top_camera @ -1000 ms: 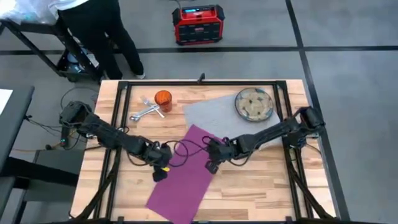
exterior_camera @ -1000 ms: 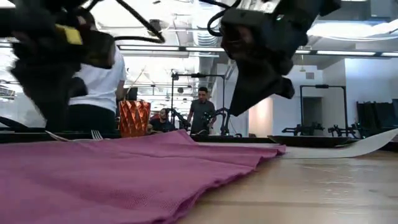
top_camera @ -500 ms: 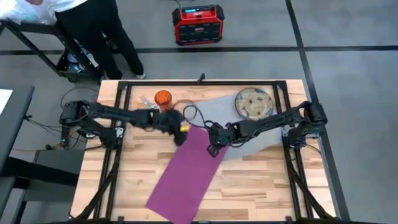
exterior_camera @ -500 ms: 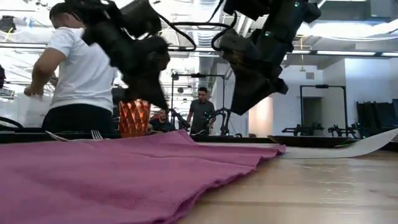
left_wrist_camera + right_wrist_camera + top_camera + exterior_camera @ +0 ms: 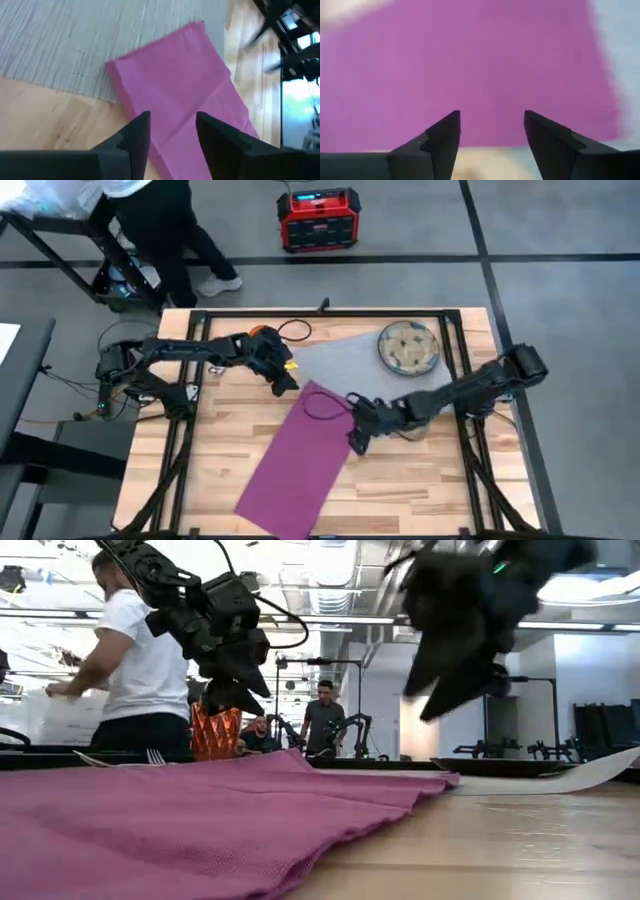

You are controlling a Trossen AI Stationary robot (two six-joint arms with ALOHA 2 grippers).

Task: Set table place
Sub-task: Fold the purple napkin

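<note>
The magenta napkin [image 5: 298, 455] lies flat and slanting on the wooden table [image 5: 420, 480], its far corner [image 5: 150, 65] resting on the grey mat [image 5: 345, 360]. The beige plate [image 5: 408, 346] sits on the mat's far right part. My left gripper [image 5: 281, 383] hovers open above the napkin's far corner, next to the orange cup [image 5: 215, 730]. My right gripper [image 5: 356, 442] hovers open over the napkin's right edge [image 5: 485, 60]. A fork's tines [image 5: 155, 755] show beside the cup; in the high view my left arm covers the cutlery.
A person stands beyond the table's far left corner [image 5: 170, 230], beside another table. A red box [image 5: 318, 218] stands on the floor behind the far edge. Bare wood lies along the near edge and to the right of the napkin.
My left gripper has risen from the napkin's left edge and swung toward the table's far edge, ending by the orange cup. My right gripper went a little toward the far edge, then back toward the near right. The napkin has stayed where it was.
</note>
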